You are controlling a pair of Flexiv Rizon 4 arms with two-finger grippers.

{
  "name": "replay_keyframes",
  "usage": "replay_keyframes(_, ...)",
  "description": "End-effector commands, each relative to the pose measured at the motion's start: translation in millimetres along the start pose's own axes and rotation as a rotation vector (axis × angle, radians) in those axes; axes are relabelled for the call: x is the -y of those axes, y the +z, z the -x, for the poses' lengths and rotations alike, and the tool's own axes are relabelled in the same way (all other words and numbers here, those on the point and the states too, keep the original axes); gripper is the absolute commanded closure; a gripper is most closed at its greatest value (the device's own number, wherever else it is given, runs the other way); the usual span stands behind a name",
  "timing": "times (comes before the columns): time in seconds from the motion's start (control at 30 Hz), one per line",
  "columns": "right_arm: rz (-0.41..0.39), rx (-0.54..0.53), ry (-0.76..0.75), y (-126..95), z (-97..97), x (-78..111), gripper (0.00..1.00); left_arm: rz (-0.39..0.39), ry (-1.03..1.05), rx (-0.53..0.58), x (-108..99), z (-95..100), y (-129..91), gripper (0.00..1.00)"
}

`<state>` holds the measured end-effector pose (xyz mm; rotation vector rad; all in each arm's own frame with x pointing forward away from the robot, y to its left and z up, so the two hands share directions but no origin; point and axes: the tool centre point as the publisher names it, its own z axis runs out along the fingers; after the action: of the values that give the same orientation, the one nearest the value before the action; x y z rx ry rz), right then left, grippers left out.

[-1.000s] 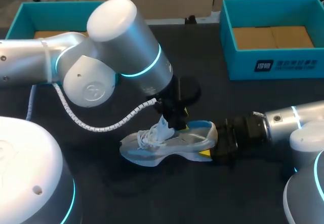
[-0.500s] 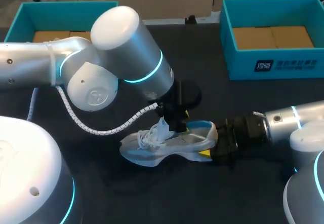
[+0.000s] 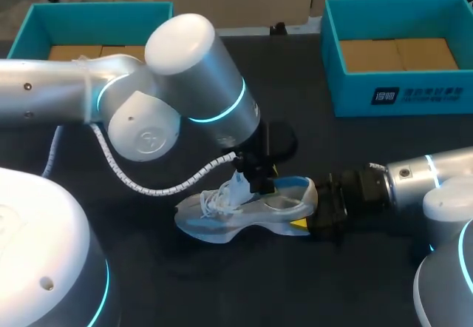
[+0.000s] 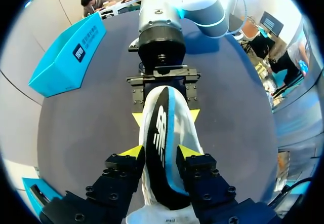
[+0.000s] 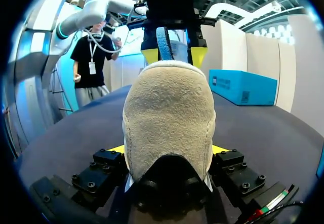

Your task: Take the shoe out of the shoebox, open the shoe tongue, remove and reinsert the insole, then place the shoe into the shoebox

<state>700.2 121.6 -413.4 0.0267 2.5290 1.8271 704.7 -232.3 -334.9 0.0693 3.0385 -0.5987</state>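
Shoe [image 3: 236,212] lies outside the shoebox [image 3: 399,99]; left fingers [image 4: 132,151] pinch its insole [image 4: 161,148], right fingers [image 5: 221,149] clamp its heel [image 5: 169,122]

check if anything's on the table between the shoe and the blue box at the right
Nothing visible lies on the table between the shoe and the blue box. The shoe isn't free, though: the right gripper is shut on its heel and the left gripper sits over its opening.
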Motion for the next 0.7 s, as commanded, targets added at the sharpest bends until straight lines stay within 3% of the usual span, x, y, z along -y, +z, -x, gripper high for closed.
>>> replay_keyframes(0.03,-0.003,0.001,0.000,3,-0.9,1.3,1.00,-0.008,0.002,-0.011,-1,3.7,8,0.60)
replay_keyframes(0.1,-0.003,0.001,0.000,3,-0.9,1.3,1.00,-0.007,0.000,-0.014,-1,4.7,10,0.65)
replay_keyframes(0.17,-0.003,0.001,0.000,3,-0.9,1.3,1.00,-0.008,-0.005,-0.019,-1,5.3,11,0.84)
replay_keyframes(0.2,-0.003,0.001,0.000,3,-0.9,1.3,1.00,-0.009,-0.007,-0.021,-1,5.4,11,1.00)
replay_keyframes(0.4,-0.003,0.001,0.000,3,-0.9,1.3,1.00,-0.015,-0.075,0.056,5,7.2,8,1.00)
replay_keyframes(0.7,-0.003,0.001,0.000,3,-0.9,1.3,1.00,-0.056,-0.118,0.079,11,7.1,1,1.00)
